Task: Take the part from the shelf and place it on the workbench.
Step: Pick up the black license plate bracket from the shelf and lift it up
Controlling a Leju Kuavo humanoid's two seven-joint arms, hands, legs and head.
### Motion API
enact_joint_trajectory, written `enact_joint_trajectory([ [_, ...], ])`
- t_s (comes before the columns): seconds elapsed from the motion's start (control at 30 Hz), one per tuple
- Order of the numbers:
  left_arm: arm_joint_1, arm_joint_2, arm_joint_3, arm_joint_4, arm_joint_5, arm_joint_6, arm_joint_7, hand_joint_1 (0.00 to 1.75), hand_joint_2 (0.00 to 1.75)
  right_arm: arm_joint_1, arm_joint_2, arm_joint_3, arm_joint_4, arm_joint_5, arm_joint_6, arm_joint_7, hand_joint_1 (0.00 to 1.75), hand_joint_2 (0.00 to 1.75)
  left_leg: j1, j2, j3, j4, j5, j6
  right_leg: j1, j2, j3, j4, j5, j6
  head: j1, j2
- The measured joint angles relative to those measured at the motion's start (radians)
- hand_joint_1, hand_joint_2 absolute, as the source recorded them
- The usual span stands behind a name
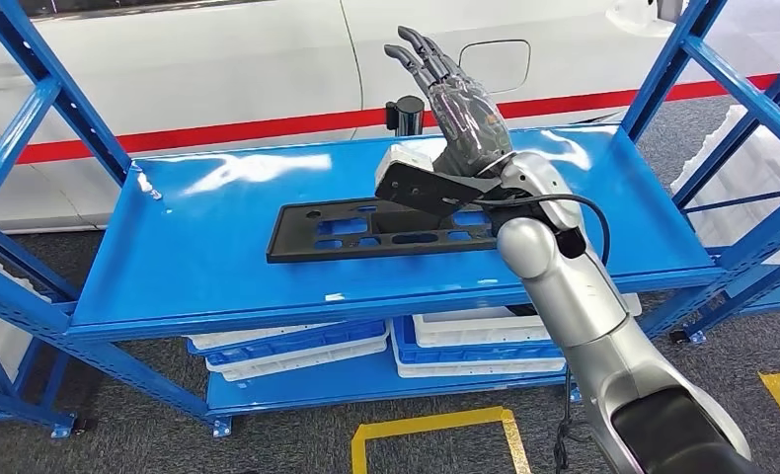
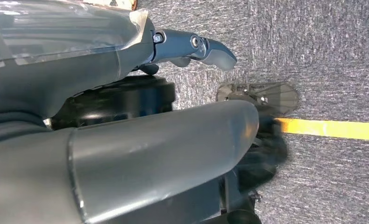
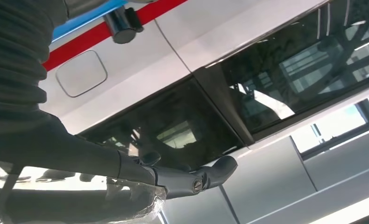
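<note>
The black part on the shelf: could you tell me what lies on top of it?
Nothing rests on the black part; the right hand hangs open above, its wrist covering the part's right end.

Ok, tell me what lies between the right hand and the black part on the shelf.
In the head view the right hand is raised above the black part; its own wrist and the wrist camera mount lie between, overlapping the part.

The right arm (image 1: 564,286) and its wrist camera block cover the right end of the black part (image 1: 366,229) at frame centre, and the shelf (image 1: 218,257) uprights run off both sides.
</note>
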Motion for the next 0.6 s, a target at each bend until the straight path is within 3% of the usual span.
enact_joint_trajectory([
  [0.13,0.006,-0.002,-0.002,0.000,0.007,0.020,0.002,0.00,0.00,0.110,-0.050,0.011,-0.111,0.022,0.000,0.012,0.00,1.75,-0.008,-0.007,0.026,-0.029,-0.006,0.028,0.003,-0.005,0.012,-0.011,-0.009,0.024,0.001,0.000],
  [0.2,0.006,-0.006,-0.007,0.000,0.000,0.023,0.007,0.00,0.00,0.194,-0.080,0.026,-0.175,0.064,-0.015,0.032,0.00,1.75,-0.009,-0.011,0.039,-0.038,-0.007,0.036,0.007,-0.006,0.012,-0.004,-0.006,0.029,0.004,0.000],
  [0.27,0.004,-0.013,-0.015,-0.001,-0.006,0.025,0.016,0.00,0.00,0.286,-0.098,0.050,-0.227,0.116,-0.037,0.060,0.00,1.75,-0.017,-0.014,0.048,-0.037,-0.015,0.038,0.009,-0.008,0.021,-0.013,-0.007,0.017,0.008,0.000],
  [0.33,0.003,-0.018,-0.022,-0.001,-0.009,0.028,0.025,0.00,0.00,0.378,-0.102,0.084,-0.263,0.166,-0.053,0.089,0.00,1.75,-0.023,-0.016,0.051,-0.034,-0.022,0.041,0.007,-0.010,0.037,-0.031,-0.012,0.016,0.009,0.000],
  [0.4,0.003,-0.021,-0.026,-0.001,-0.008,0.030,0.031,0.00,0.00,0.451,-0.100,0.118,-0.281,0.197,-0.058,0.107,0.00,1.75,-0.024,-0.016,0.051,-0.034,-0.025,0.045,0.005,-0.010,0.040,-0.034,-0.010,0.024,0.009,0.000],
  [0.6,0.003,-0.023,-0.032,-0.001,0.000,0.039,0.041,0.00,0.00,0.546,-0.086,0.196,-0.278,0.227,-0.031,0.126,0.00,1.75,-0.026,-0.016,0.050,-0.034,-0.027,0.047,0.003,-0.009,0.039,-0.037,-0.011,0.024,0.009,0.000],
])
